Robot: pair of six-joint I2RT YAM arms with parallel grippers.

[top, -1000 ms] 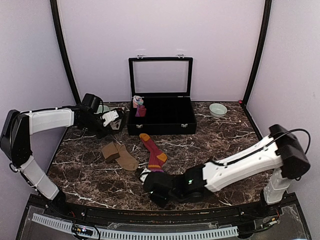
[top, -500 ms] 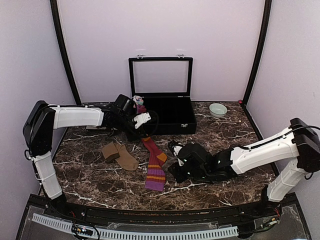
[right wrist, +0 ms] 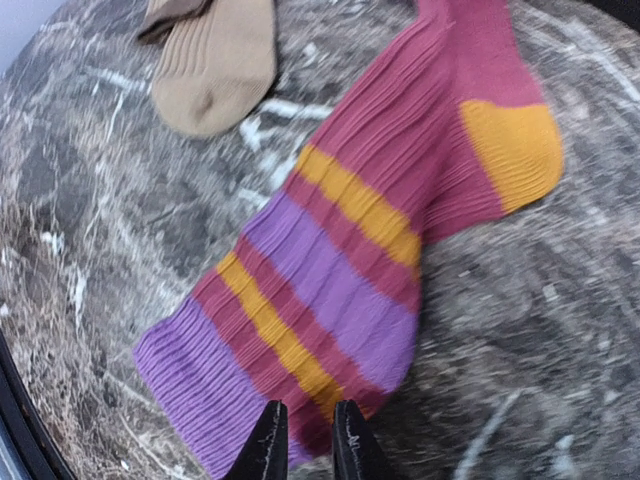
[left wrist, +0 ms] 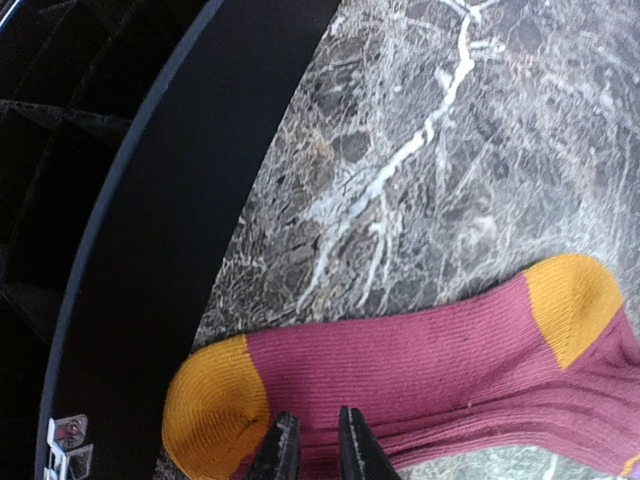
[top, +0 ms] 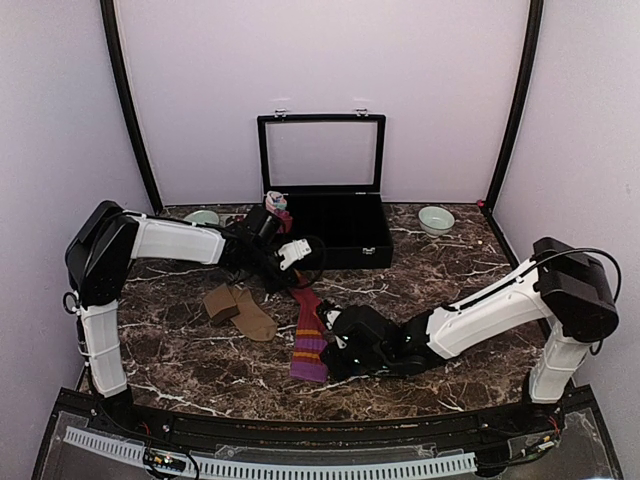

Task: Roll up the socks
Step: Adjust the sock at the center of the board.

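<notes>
The red-maroon sock (top: 310, 335) lies stretched out on the marble, orange toe toward the box and striped cuff toward me. My left gripper (top: 297, 287) is over its toe end; in the left wrist view that gripper (left wrist: 312, 440) has its jaws almost together, tips on the maroon fabric (left wrist: 420, 350) beside the orange toe. My right gripper (top: 325, 355) sits at the cuff; in the right wrist view it (right wrist: 305, 425) is nearly closed, with the edge of the striped cuff (right wrist: 330, 290) under its tips. The tan socks (top: 240, 310) lie left of the red one.
The black box (top: 320, 258) stands open behind the sock, its dark wall (left wrist: 130, 200) close to the left gripper. A pink and light-blue bundle (top: 277, 205) sits in its left corner. A pale bowl (top: 436, 220) is at the back right, another (top: 203, 217) at the back left.
My left arm swung from the far left over to the red sock's toe. My right gripper went out to the right and came back to the cuff. The sock now lies about as long as before.
</notes>
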